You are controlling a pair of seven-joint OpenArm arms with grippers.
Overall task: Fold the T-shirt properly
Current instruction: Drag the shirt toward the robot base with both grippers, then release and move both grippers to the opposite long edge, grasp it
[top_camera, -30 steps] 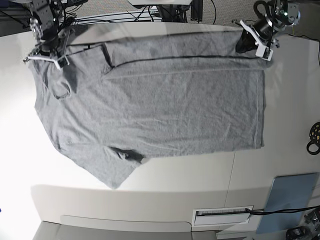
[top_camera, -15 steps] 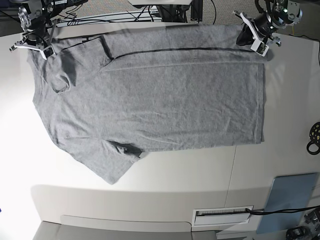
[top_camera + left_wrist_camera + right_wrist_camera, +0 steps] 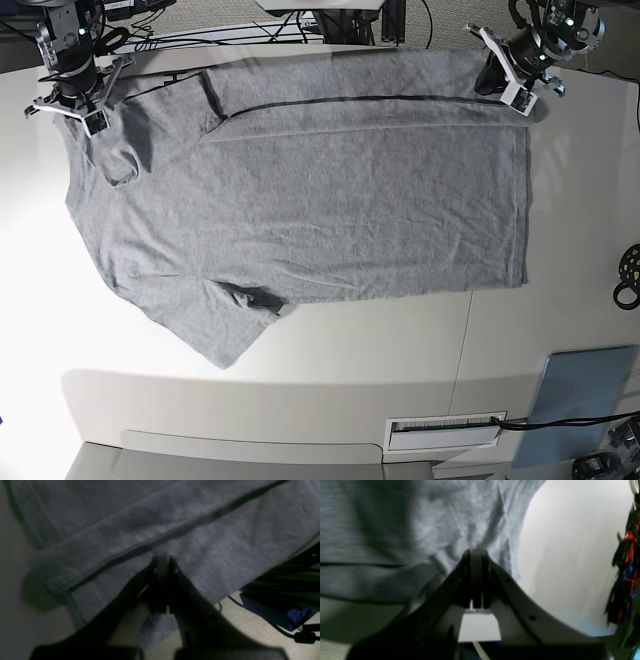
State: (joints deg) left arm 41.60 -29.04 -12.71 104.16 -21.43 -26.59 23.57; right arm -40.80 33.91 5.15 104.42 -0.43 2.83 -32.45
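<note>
Jaws pressed together on both sides, each pinching grey fabric. Left gripper point(image 3: 512, 80) is clamped on the T-shirt point(image 3: 330, 190) at its 1 o'clock corner in the base view; right gripper point(image 3: 72, 98) is clamped on the 10 o'clock corner. A folded strip with a dark seam line is seen along the 12 o'clock edge. The shirt is spread flat across the white desk point(image 3: 400, 340), one sleeve pointing to 7 o'clock. A blue-grey pad point(image 3: 580, 395) is seen at 4 o'clock, well apart.

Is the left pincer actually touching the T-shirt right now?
Touching. The left wrist view shows the left pincer shut with grey T-shirt fabric pinched at its tips.
</note>
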